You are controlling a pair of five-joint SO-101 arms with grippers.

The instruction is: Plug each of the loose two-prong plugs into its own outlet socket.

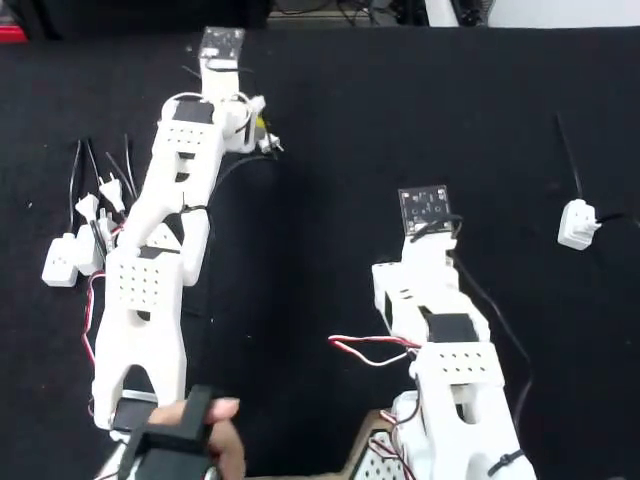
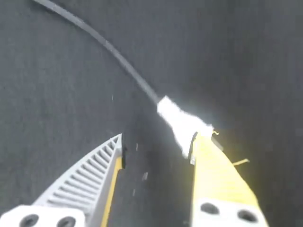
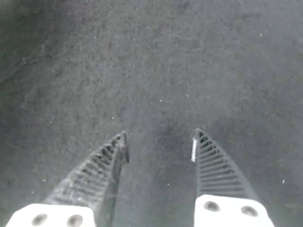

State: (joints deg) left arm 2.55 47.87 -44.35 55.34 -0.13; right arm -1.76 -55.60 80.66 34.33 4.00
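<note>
A small white plug [image 2: 182, 124] on a thin black cord [image 2: 104, 45] is at the far side of the table, over the black cloth [image 1: 350, 130] by the end of the left arm. It glares bright and blurred in the wrist view, so its prongs cannot be made out.

The left gripper [image 2: 157, 144] stands around it with its jaws fairly wide apart. The plug's body touches the tip of the yellow-lit finger [image 2: 208, 165], while the grey ribbed finger [image 2: 102, 165] is clear of it, so nothing is pinched.

On the left side of the table, more loose plugs [image 1: 100, 197] lie with their cords beside white socket blocks [image 1: 62, 262]. Another white socket [image 1: 577, 223] sits alone near the right side, a cord running from it.

The right gripper [image 3: 158, 142] hangs above bare cloth, jaws spread about as wide, holding nothing. Any print on the small circuit boards [image 1: 425, 208] atop the wrists is too small to read.
</note>
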